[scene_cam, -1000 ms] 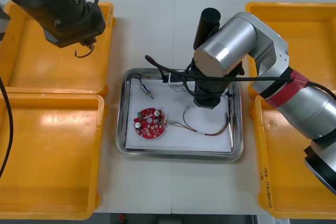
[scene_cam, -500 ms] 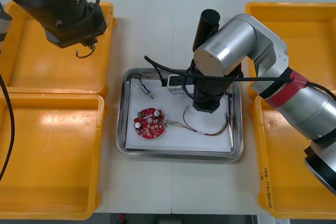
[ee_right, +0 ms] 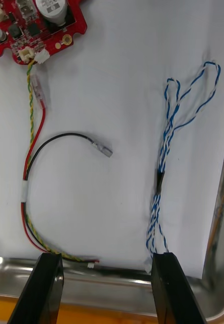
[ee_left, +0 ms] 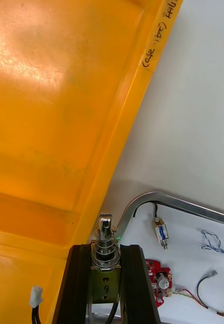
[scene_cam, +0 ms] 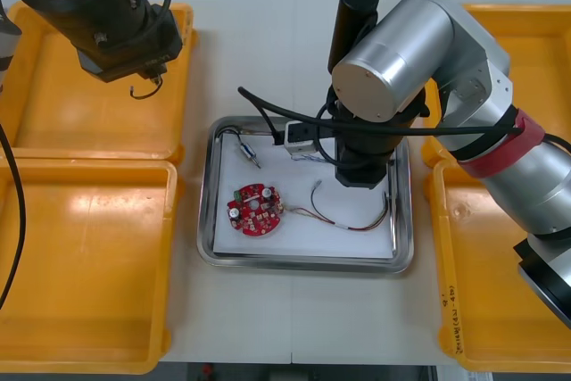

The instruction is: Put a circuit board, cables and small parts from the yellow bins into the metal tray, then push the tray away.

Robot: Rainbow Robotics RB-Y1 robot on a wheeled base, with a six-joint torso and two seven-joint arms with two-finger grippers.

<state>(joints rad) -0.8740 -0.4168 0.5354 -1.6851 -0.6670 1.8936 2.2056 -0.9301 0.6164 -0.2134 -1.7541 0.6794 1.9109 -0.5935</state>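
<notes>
My right gripper [ee_right: 109, 288] hangs open above the metal tray [ee_right: 117, 276], nothing between its fingers [ee_right: 48, 288]. On the tray's white inside lie a twisted blue and white cable [ee_right: 165, 167], a red and yellow cable [ee_right: 30, 167] with a black lead, and a round red circuit board [ee_right: 31, 25]. In the front view the right gripper [scene_cam: 357, 171] is over the tray [scene_cam: 207, 220], beside the board [scene_cam: 256, 210]. My left gripper [ee_left: 106, 273] is shut on a small metal part [ee_left: 104, 243] over the far left yellow bin [ee_left: 51, 101].
Another small metal part [scene_cam: 250, 151] with a black lead lies in the tray's far left corner. Yellow bins flank the tray: near left [scene_cam: 80, 256], far left [scene_cam: 36, 113], near right [scene_cam: 500, 310], far right [scene_cam: 535, 51].
My right arm has risen and shifted slightly right over the tray. The left arm has stayed where it was.
</notes>
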